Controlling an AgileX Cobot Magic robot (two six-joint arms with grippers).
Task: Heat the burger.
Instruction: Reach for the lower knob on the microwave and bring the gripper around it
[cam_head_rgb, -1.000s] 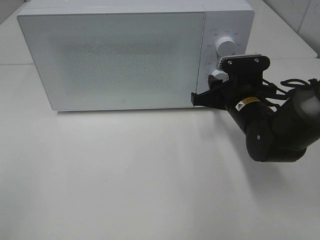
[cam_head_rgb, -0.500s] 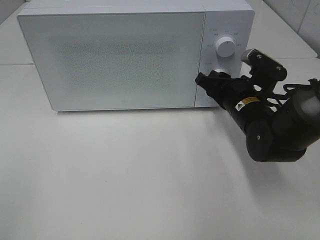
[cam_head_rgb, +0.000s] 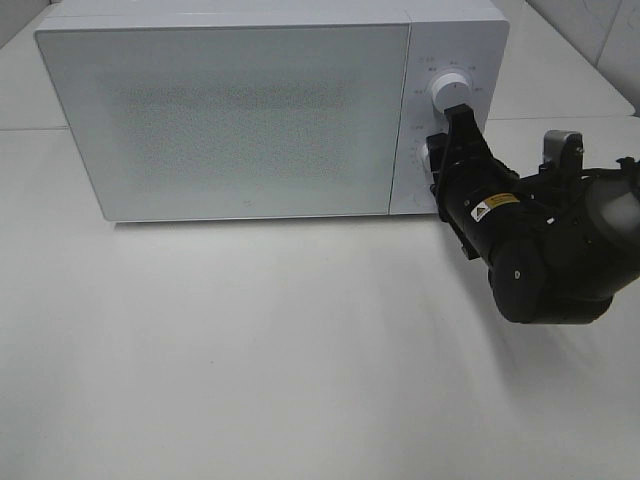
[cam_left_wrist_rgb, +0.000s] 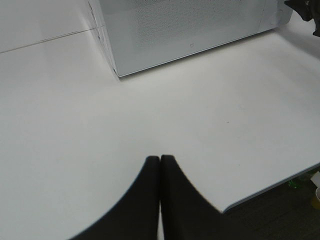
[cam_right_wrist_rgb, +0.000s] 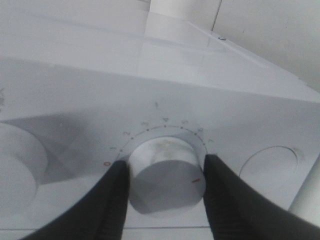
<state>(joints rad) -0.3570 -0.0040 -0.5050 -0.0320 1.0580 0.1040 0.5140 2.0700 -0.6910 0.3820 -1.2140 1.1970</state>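
The burger is out of view; the white microwave (cam_head_rgb: 230, 120) stands at the back of the table with its door shut. My right gripper (cam_head_rgb: 438, 160) is at the control panel, its jaws on either side of the lower dial (cam_right_wrist_rgb: 165, 175). In the right wrist view the two dark fingers (cam_right_wrist_rgb: 112, 200) press the sides of this round white dial, whose red mark points toward one finger. My left gripper (cam_left_wrist_rgb: 160, 167) hovers over bare table in front of the microwave, fingers pressed together with nothing between them.
An upper dial (cam_head_rgb: 450, 92) sits just above the gripped one. White tabletop (cam_head_rgb: 250, 350) stretches in front of the microwave. In the left wrist view the table's front edge (cam_left_wrist_rgb: 270, 187) shows, with the floor below it.
My right wrist has rolled about a quarter turn while staying on the lower dial; its camera mount swung from above the gripper to its right side. The left arm is still.
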